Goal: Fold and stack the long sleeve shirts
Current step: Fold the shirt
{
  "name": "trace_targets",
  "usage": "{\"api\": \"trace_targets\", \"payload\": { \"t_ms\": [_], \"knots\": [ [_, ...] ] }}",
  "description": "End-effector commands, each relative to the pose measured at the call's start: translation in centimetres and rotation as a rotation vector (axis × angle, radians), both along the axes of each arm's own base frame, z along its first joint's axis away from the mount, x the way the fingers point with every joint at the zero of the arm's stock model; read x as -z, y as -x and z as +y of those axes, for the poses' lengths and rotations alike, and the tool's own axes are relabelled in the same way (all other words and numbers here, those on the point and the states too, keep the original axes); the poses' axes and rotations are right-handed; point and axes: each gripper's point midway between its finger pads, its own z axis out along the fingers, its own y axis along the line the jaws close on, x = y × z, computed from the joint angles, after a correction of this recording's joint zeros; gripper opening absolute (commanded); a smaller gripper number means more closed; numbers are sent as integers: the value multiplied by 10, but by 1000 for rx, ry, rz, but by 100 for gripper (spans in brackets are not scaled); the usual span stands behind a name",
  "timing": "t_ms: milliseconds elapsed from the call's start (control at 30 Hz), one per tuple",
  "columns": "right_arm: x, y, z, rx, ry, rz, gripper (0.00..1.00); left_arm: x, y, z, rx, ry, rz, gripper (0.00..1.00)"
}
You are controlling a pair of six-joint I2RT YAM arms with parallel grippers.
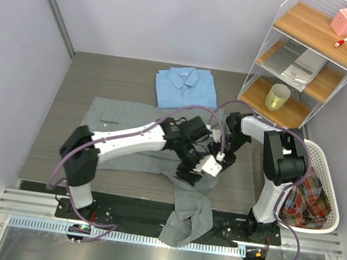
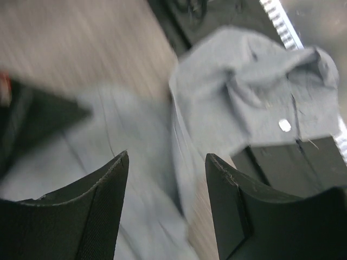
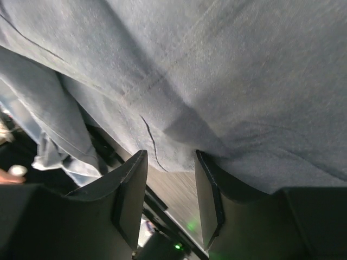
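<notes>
The folded light blue shirt [image 1: 186, 88] lies far on the worktop [image 1: 55, 146]. The grey shirt [image 1: 113, 118] sprawls nearer, overhanging the near edge.

Grey shirt [image 1: 117, 119] lies spread, sleeve overhanging; blue shirt [image 1: 186, 88] folded beyond.

- left arm [image 1: 127, 139]: white link shells, black joint housings, black cluster right behind the jaws
- right arm [image 1: 265, 201]: same scheme, white links, one bulky black joint block
- mauve cable [image 1: 55, 168] runs along each arm and loops free behind the jaws
- bases [image 1: 78, 210]: black, squat
- left jaws: two matte black fingers [image 2: 92, 216], fine woven texture on the faces, thin pale line along tip edges
- right jaws: black fingers [image 3: 130, 200], flat faces, bevelled edges, smoother finish
</notes>
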Motion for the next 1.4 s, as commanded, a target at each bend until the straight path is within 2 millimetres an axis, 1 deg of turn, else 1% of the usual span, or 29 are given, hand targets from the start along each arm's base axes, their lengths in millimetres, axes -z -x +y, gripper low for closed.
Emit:
{"api": "trace_targets", "payload": {
  "t_ms": [0, 33, 67, 100, 133, 200, 300, 333, 433, 567, 633, 667, 700, 767, 800, 833, 867, 967, 1033, 1067, 1100, 1133, 1167, 1200, 1233, 1267, 1300, 1333, 1367],
  "knots": [
    [-3, -10, 15, 56, -55, 15, 46, 6, 35, -56, 240, 45, -35, 60],
    [-2, -9, 14, 59, -53, 19, 46, 0, 36, -68, 278, 69, -53, 60],
    [-1, -9, 14, 60, -51, 21, 46, 5, 41, -69, 301, 50, -36, 60],
    [0, -10, 13, 63, -49, 23, 46, 20, 48, -73, 330, 23, -10, 60],
    [0, -11, 13, 65, -48, 20, 46, 19, 49, -77, 359, 32, -25, 60],
    [1, -12, 12, 69, -43, 25, 46, 36, 57, -74, 397, -8, -18, 60],
    [4, -12, 11, 66, -36, 30, 46, 53, 63, -67, 439, -51, -21, 59],
    [5, -12, 11, 63, -34, 31, 46, 62, 63, -65, 444, -77, -16, 59],
    [7, -10, 9, 62, -31, 41, 46, 78, 63, -60, 448, -130, -2, 59],
    [7, -11, 7, 69, -35, 46, 46, 94, 55, -69, 392, -165, -18, 61],
    [7, -11, 7, 69, -37, 45, 46, 94, 54, -73, 385, -161, -20, 61],
    [7, -11, 7, 70, -36, 48, 46, 99, 54, -74, 384, -174, -17, 62],
    [7, -12, 7, 71, -39, 45, 46, 95, 53, -78, 383, -168, -22, 61],
    [7, -12, 7, 69, -37, 46, 46, 102, 57, -72, 398, -214, 2, 60],
    [7, -13, 7, 69, -37, 43, 46, 99, 58, -72, 412, -216, 1, 56],
    [8, -13, 6, 68, -34, 42, 46, 99, 60, -68, 433, -228, -1, 48],
    [9, -14, 4, 66, -25, 37, 46, 95, 62, -62, 434, -250, 11, 27],
    [12, -17, 1, 64, -9, 29, 46, 77, 63, -52, 429, -250, -1, 0],
    [14, -20, -3, 60, 10, 20, 46, 41, 64, -45, 376, -202, -31, 0],
    [15, -20, -4, 60, 17, 21, 46, 35, 62, -41, 346, -180, -41, 0],
    [16, -21, -6, 55, 29, 15, 46, -1, 61, -38, 316, -96, -88, 0],
    [17, -22, -8, 57, 34, 10, 46, -14, 58, -35, 284, -60, -105, 0],
    [18, -23, -9, 54, 40, 7, 46, -7, 57, -19, 222, -86, -74, 0],
    [19, -24, -11, 52, 51, 1, 46, -40, 52, -19, 182, 31, -138, 0],
    [19, -24, -11, 50, 54, 1, 47, -41, 45, -12, 126, 36, -154, 0],
    [19, -25, -12, 52, 58, -1, 47, -25, 48, 6, 74, -4, -131, 0],
    [18, -25, -13, 52, 61, -10, 47, -28, 42, 4, 37, 47, -160, 0],
    [18, -26, -14, 50, 68, -13, 47, -38, 36, 17, -15, 82, -205, 0],
    [18, -26, -15, 49, 69, -17, 47, -10, 41, 35, -24, 35, -198, 0]
  ]
}}
